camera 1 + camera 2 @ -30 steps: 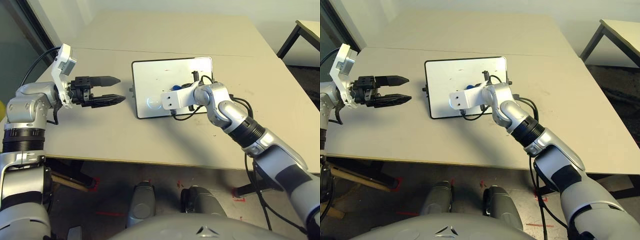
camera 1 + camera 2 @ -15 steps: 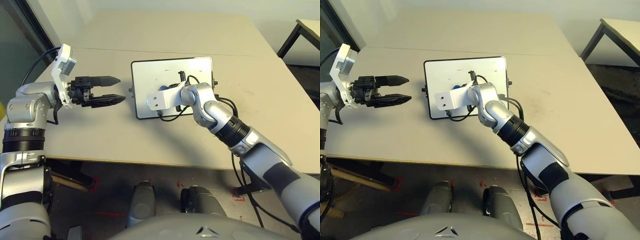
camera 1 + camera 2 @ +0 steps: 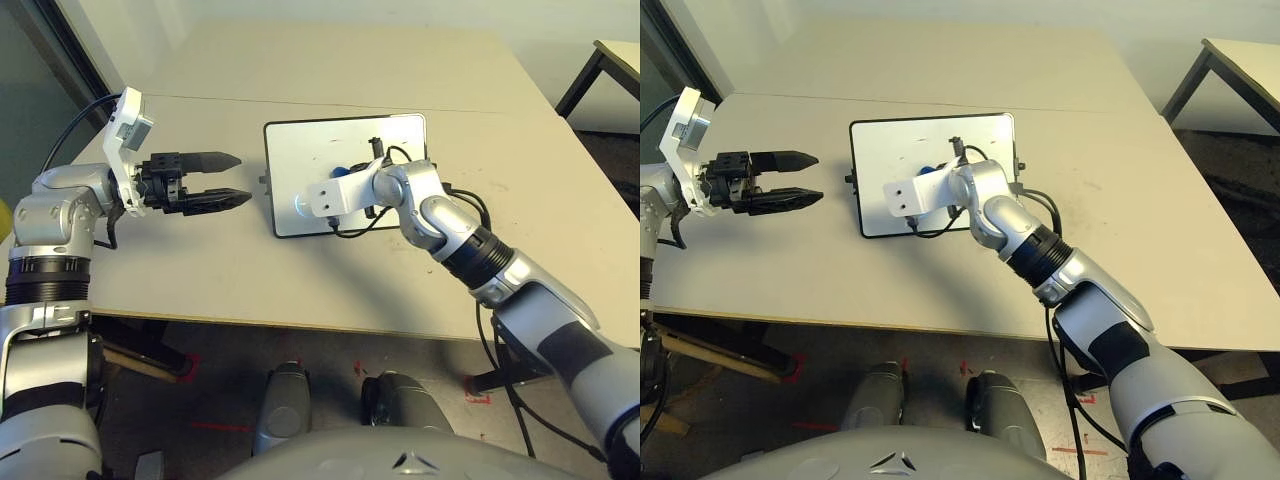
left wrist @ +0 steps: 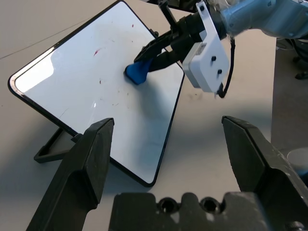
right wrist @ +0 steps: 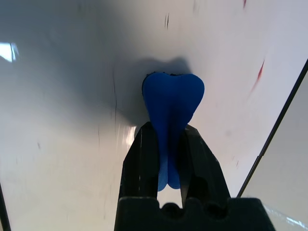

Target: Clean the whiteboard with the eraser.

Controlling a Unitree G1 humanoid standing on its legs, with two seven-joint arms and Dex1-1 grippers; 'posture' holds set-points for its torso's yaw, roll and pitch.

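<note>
Whiteboard (image 4: 91,91): smooth, glossy white face with glare patches, thin matt black frame, faint pen flecks. Eraser (image 5: 171,108): matt blue, soft-looking block, pinched between the right pincer (image 5: 169,159) fingers of matt black plastic. Left pincer (image 3: 215,180): same matt black finish, spread apart. Bench (image 3: 300,280): matt beige top, smooth, lightly scuffed beside the whiteboard.

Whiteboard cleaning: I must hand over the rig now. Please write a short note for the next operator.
Right gripper: jaws shut on the eraser, pressing it on the whiteboard.
Left gripper: jaws open, holding nothing, above the table beside the board.
Done: eraser grasped and on the board.
Left: small red and dark marks remain; wipe them off.
</note>
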